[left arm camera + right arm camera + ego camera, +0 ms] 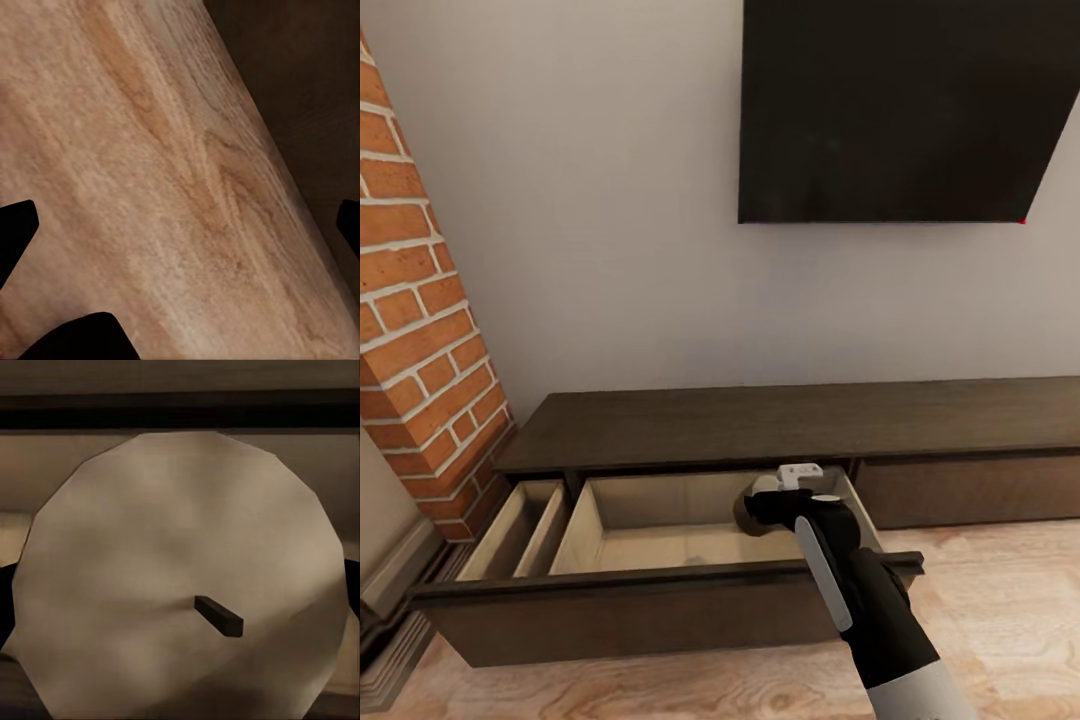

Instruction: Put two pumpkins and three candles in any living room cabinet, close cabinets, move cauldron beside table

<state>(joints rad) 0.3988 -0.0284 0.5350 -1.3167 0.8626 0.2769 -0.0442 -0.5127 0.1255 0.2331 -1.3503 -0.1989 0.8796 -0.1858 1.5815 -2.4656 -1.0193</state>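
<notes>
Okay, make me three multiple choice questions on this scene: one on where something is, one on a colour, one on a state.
1. Where is the right gripper?
A. over the open drawer
B. on the cabinet's top
C. at the brick wall

2. What colour is the candle top?
A. orange
B. pale cream
C. green

3. The cabinet's left drawer is:
A. shut
B. pulled out
C. removed

Answers: 1 A, the arm reaches down into the drawer. 2 B, the right wrist view shows a pale disc with a dark wick. 3 B, its pale inside shows.
</notes>
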